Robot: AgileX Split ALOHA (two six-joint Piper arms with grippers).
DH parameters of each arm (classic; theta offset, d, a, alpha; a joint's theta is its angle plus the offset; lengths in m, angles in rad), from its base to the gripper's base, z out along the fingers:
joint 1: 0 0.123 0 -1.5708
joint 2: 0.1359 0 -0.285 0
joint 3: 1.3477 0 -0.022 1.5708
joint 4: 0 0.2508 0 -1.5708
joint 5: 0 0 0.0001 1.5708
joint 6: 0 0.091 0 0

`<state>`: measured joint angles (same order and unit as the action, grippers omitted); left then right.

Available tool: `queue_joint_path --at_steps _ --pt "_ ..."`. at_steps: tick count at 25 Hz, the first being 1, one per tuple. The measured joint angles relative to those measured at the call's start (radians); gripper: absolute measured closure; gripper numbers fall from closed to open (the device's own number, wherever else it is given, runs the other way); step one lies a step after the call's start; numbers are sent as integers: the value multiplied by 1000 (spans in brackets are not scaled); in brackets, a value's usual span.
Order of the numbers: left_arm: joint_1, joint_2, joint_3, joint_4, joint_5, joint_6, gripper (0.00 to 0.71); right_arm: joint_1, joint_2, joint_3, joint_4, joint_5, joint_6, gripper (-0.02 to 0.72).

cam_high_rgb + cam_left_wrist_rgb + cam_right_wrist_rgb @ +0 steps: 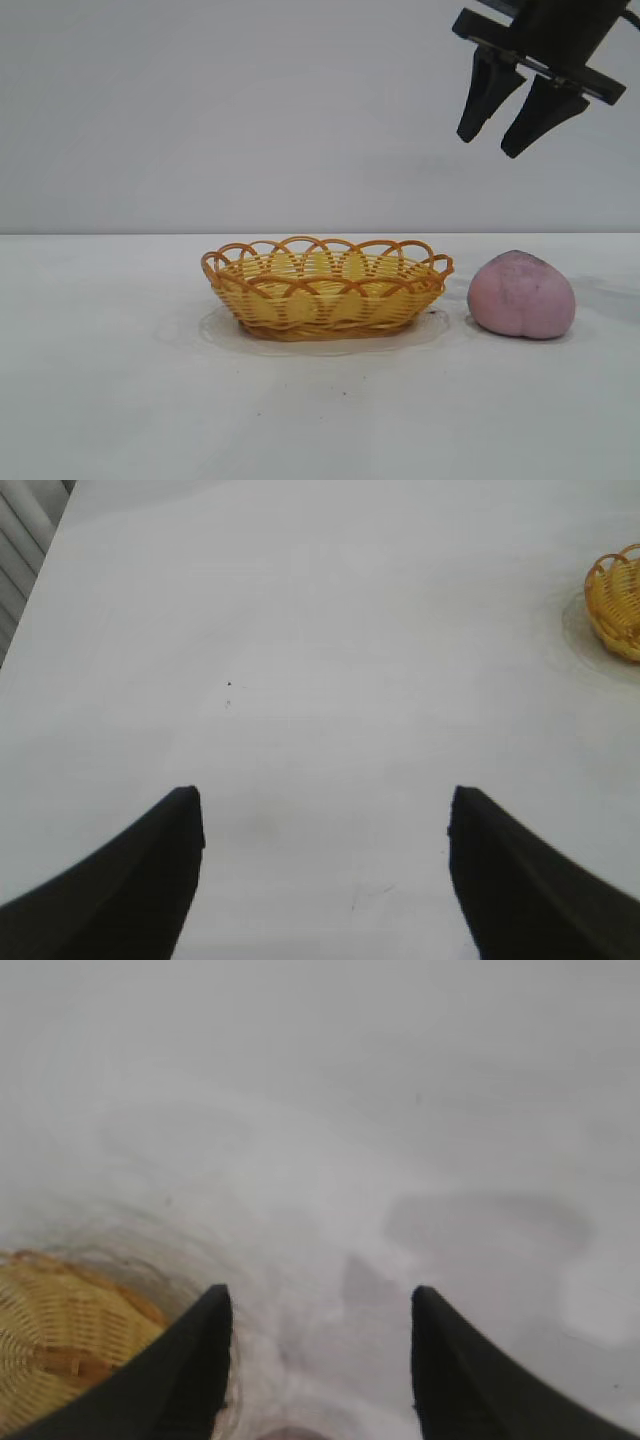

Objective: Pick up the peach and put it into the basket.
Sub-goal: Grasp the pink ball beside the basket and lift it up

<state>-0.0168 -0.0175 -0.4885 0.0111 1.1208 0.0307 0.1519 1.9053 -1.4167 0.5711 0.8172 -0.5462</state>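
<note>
The dusty pink peach rests on the white table, just to the right of the yellow-orange wicker basket, apart from it. My right gripper hangs open and empty high above the peach, a little to its left. In the right wrist view the open gripper shows bare table between its fingers, part of the basket to one side and a sliver of the peach at the frame's edge. My left gripper is open and empty over bare table, with the basket's rim far off.
The white table runs out on all sides of the basket, with a plain grey wall behind. The basket holds nothing. A slatted surface lies past the table edge in the left wrist view.
</note>
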Motion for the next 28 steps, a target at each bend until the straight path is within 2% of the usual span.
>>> queue_joint_path --at_steps 3,5,8,11,14,16,18,21,28 --pt "0 0 1 0 0 0 252 0 -14 0 -68 86 21 364" --pt "0 -1 2 0 0 0 252 9 -25 0 -149 142 74 364" --pt "0 -2 2 0 0 0 252 39 -43 0 -261 222 179 364" --pt "0 -2 2 0 0 0 252 95 -57 0 -343 285 292 364" --pt "0 -2 2 0 0 0 252 171 -60 0 -452 317 426 364" --pt "0 -2 2 0 0 0 252 214 -60 0 -501 317 512 364" --pt "0 -2 3 0 0 0 252 232 -56 0 -505 317 559 364" --pt "0 -2 5 0 0 0 252 233 -27 0 -495 317 582 364" --pt "0 -2 4 0 0 0 252 233 32 10 -492 277 584 364"
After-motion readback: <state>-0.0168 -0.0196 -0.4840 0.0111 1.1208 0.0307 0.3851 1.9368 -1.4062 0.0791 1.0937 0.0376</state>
